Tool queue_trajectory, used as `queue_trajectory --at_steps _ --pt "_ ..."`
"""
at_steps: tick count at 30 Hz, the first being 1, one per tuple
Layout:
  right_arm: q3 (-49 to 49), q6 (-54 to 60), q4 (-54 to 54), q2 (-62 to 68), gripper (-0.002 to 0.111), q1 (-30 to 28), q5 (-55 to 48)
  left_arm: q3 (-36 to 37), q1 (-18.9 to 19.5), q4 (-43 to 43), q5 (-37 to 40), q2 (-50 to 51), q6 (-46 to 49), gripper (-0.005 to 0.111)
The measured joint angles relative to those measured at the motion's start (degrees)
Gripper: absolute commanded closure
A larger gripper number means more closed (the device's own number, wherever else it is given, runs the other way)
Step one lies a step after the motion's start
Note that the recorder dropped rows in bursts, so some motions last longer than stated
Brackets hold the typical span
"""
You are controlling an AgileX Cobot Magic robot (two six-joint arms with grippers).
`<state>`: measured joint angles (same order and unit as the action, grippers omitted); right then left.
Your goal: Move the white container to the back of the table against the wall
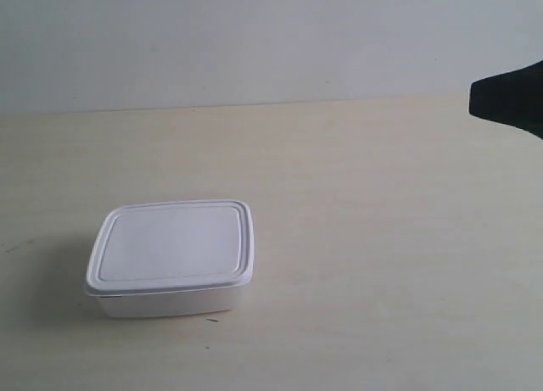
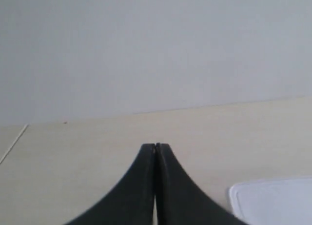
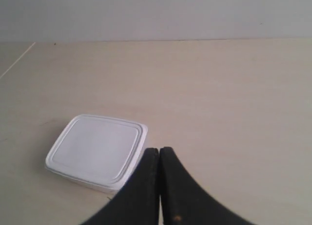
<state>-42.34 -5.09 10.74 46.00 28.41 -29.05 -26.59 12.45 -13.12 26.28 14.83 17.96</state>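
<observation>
**Fig. White container on table, both grippers closed on nothing**

Exterior view: the white container [image 1: 170, 257], a shallow rectangular plastic box w/ rounded corners, sat on the table [image 1: 382, 238], a matte cream-beige top w/ a few tiny dark specks. Its lid [image 1: 174, 242] was flat, smooth and on, w/ a raised rim around the edge. The container lay toward the view's lower left, well apart from the wall [image 1: 254, 43], a plain, pale grey-blue surface. Its long axis ran approx. across the view, roughly parallel to the line where table met wall. A dark part of the arm at the exterior view's right [image 1: 513, 98] showed at the frame edge, well apart from the container.

Left wrist view: the left gripper [image 2: 155, 146] had its two black, smoothly curved fingers [image 2: 134, 191] pressed together at the tips. Only one corner of the lid showed, off to one side of the fingers, not between them.

Right wrist view: the right gripper [image 3: 159, 149] was likewise closed tip to tip. The whole container lay to one side of the fingers, turned at a slant to them. One corner appeared just beside a finger, partly hidden by it. They did not touch.
</observation>
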Motion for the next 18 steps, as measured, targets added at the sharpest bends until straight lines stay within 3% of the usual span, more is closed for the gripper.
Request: queue_trajectory --at_steps 6,18 --pt "0.00 0.18 0.00 0.00 0.108 5.63 0.00 -8.92 0.00 -15.65 0.24 12.22 0.00 0.107" --pt "0.00 0.53 -5.26 0.00 0.108 17.78 -2.17 -10.35 0.00 -18.33 1.04 17.23 0.00 0.107"
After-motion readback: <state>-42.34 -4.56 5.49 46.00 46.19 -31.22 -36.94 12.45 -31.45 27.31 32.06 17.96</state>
